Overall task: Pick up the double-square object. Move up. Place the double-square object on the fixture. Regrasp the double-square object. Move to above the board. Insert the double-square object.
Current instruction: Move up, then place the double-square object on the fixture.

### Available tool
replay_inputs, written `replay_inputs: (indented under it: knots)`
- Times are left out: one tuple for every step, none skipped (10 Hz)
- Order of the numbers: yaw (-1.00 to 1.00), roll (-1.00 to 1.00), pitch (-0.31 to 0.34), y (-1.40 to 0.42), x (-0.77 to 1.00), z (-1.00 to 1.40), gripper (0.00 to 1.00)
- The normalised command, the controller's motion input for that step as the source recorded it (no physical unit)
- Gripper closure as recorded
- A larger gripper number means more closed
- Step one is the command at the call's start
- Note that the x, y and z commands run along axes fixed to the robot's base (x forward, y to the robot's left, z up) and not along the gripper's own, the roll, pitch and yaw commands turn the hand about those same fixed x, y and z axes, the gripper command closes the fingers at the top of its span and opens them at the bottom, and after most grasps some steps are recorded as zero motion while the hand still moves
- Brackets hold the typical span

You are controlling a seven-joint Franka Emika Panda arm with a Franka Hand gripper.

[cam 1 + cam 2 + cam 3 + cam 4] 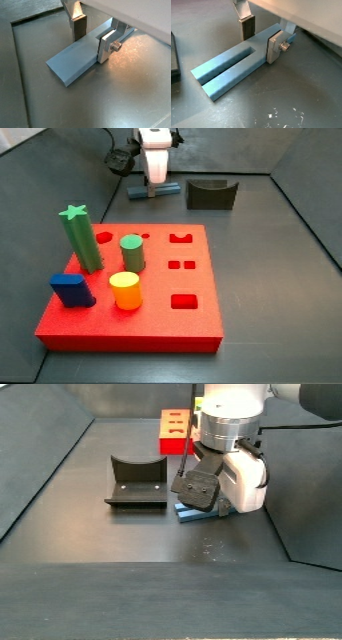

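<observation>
The double-square object [73, 62] is a slate-blue bar lying flat on the grey floor, and its two prongs show in a wrist view [228, 72]. My gripper [92, 37] is down over its other end, also seen in a wrist view [261, 37]. The jaws straddle the bar: one finger [105, 47] is against its side, and the other finger [79, 27] is against the opposite side. In the side views the gripper [155, 178] [201, 489] hides part of the bar [154, 191] [201, 511]. The fixture [210, 194] [136, 484] stands just beside it. The red board [147, 323] [175, 429] lies farther off.
On the board stand a green star peg [83, 240], a green cylinder [132, 253], a yellow cylinder [126, 290] and a short dark-blue block [71, 290]. Grey walls enclose the floor on all sides.
</observation>
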Motion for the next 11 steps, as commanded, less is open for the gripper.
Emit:
replay_inputs:
  knots:
    - [0.0, 0.0, 0.0, 0.0, 0.0, 0.83, 1.0]
    - [0.01, 0.01, -0.002, 0.06, 0.04, 0.83, 1.0]
    - [-0.01, 0.01, 0.059, 0.05, 0.01, 0.68, 1.0]
    - [-0.02, 0.03, 0.086, 0.03, 0.01, 0.55, 1.0]
    - [-0.03, 0.05, 0.097, 0.02, 0.0, 0.37, 1.0]
    - [-0.02, 0.07, 0.091, 0.01, 0.0, 0.28, 1.0]
    - [0.0, 0.0, 0.0, 0.0, 0.0, 1.0, 1.0]
    - [0.01, 0.01, 0.001, 0.0, 0.0, 1.0, 1.0]
    - [0.0, 0.02, 0.013, 0.0, -0.01, 1.0, 1.0]
    - [-0.01, 0.05, 0.033, 0.0, -0.02, 1.0, 1.0]
    - [-0.01, 0.06, 0.043, 0.0, -0.02, 1.0, 1.0]
